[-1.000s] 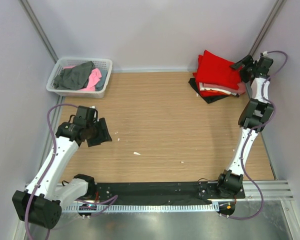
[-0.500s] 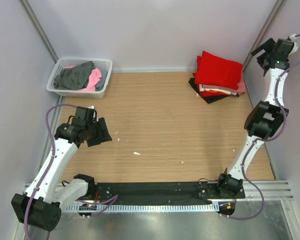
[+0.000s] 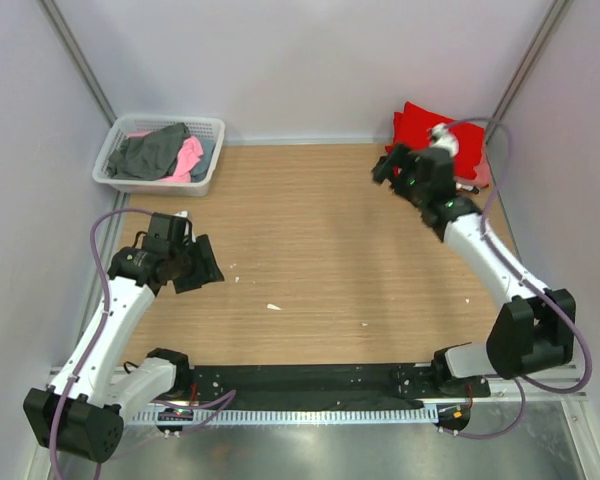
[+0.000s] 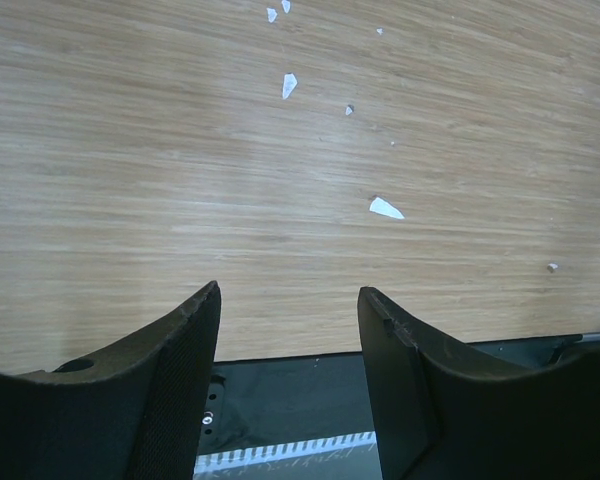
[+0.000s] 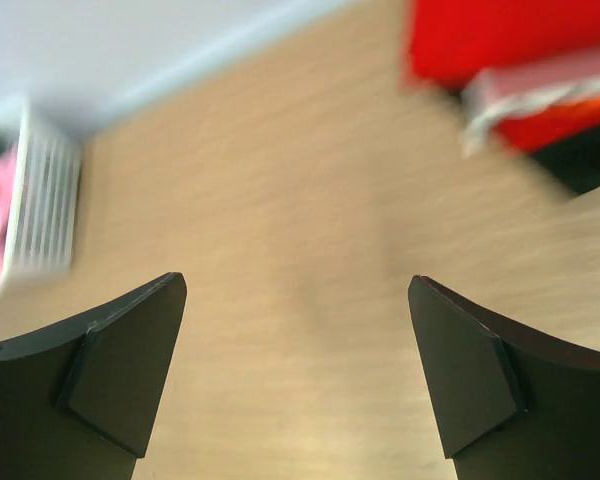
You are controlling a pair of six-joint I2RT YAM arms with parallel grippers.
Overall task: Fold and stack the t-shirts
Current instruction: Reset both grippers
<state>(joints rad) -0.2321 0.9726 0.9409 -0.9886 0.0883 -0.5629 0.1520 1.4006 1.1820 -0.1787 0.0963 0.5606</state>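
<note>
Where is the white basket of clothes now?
From above, the white basket sits in the far left corner of the table, by the back wall, beyond the left tool.

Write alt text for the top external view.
Folded t-shirts, red on top, sit stacked at the table's far right, the right hand beside them. The left hand hangs near the left edge, in front of a white basket of clothes.

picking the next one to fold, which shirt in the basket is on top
The grey t-shirt: it lies crumpled across the white lattice basket, with the pink t-shirt peeking out from beneath at its right edge.
</note>
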